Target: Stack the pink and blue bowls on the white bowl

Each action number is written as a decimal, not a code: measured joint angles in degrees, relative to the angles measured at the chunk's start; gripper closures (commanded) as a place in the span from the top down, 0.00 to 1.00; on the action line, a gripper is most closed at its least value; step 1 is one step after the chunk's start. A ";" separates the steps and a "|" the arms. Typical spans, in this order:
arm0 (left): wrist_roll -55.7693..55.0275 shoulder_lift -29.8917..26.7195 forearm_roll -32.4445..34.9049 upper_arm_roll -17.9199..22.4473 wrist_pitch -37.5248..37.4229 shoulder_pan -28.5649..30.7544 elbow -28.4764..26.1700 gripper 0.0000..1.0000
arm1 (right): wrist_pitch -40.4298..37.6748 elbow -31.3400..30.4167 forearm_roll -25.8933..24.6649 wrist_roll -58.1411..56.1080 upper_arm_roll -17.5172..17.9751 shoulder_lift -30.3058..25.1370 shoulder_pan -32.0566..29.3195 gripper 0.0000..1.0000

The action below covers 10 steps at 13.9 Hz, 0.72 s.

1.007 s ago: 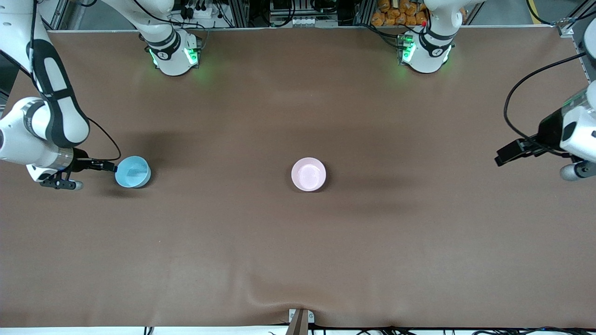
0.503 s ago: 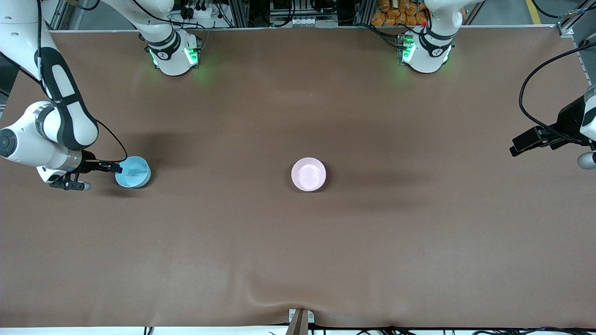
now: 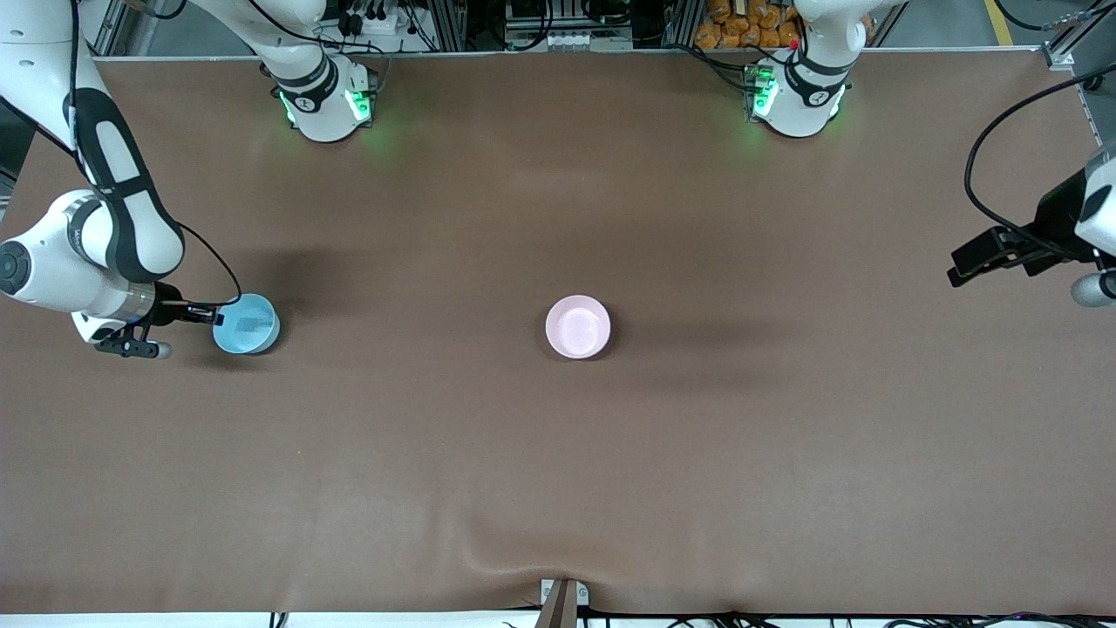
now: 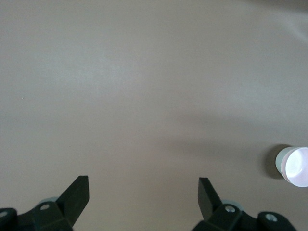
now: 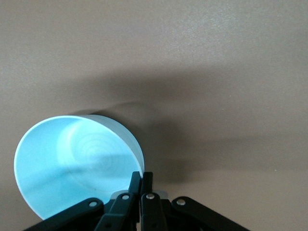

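Note:
The light blue bowl (image 3: pixel 247 324) is near the right arm's end of the table. My right gripper (image 3: pixel 214 316) is shut on its rim; in the right wrist view the fingers (image 5: pixel 142 177) pinch the wall of the tilted blue bowl (image 5: pixel 72 163). The pale pink bowl (image 3: pixel 577 326) sits upright at the middle of the table and also shows small in the left wrist view (image 4: pixel 294 166). My left gripper (image 3: pixel 1094 288) hangs open and empty over the left arm's end of the table, its jaws (image 4: pixel 143 185) wide apart above bare mat. No separate white bowl shows in any view.
The brown mat (image 3: pixel 558 453) covers the whole table. The two arm bases (image 3: pixel 324 100) (image 3: pixel 795 98) stand along the edge farthest from the front camera. A small metal bracket (image 3: pixel 562 597) sits at the nearest edge.
The left arm has drawn away toward its end of the table. The right gripper has just closed on the blue bowl, which has shifted slightly toward the right arm's end.

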 measured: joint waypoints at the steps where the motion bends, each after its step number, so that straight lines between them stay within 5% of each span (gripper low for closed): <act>1: 0.00 -0.39 0.00 2.57 -0.77 -2.95 0.00 1.00 | -1.20 0.42 0.46 0.49 0.16 -0.21 0.44 0.00; 5: 0.02 -0.81 0.00 14.88 -2.72 -15.50 -0.01 1.00 | -16.60 8.80 3.46 9.01 0.57 -3.00 4.94 0.00; 7: 0.02 -1.30 0.00 17.09 -2.85 -17.75 0.01 1.00 | -22.27 13.12 4.75 17.46 0.80 -4.91 9.16 0.00; 10: 0.02 -2.53 0.00 17.51 -3.05 -17.78 0.00 1.00 | -20.62 14.69 10.71 28.62 1.06 -5.48 18.14 0.00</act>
